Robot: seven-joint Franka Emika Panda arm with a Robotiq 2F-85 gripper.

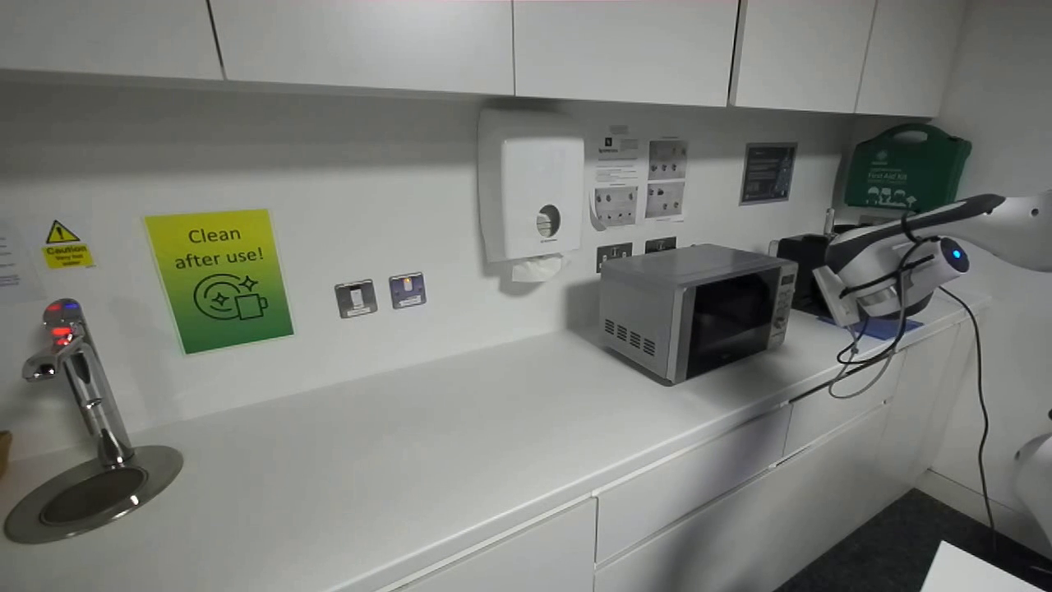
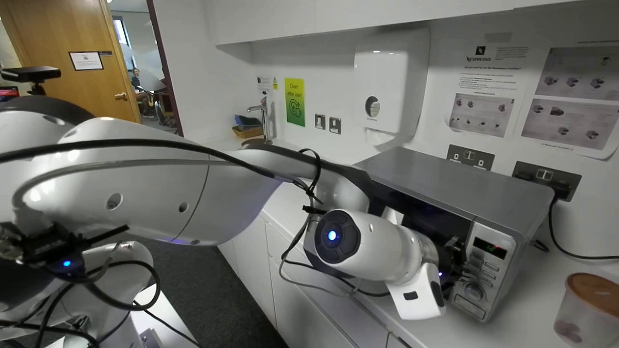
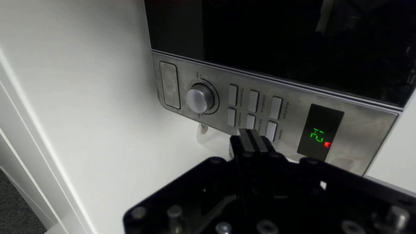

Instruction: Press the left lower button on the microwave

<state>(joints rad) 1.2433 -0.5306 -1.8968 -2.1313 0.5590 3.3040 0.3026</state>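
Wrist view: my gripper has its two fingertips together, just by the btn row farther from the door; can't tell if there's contact. The microwave is dead ahead, ctrl panel slanting across w/ knob & lit display.

In an exterior view, my arm reaches to the microwave, which stands on the counter; gripper's right by the ctrl panel, can't read the fingers at this angle. Tub w/ orange lid sits near the panel end.

In an exterior view, microwave's on the counter, below & right of the wall-mtd dispenser; arm's at the right edge, fingers hidden. Green first-aid kit is above arm; tap is far left, well apart.
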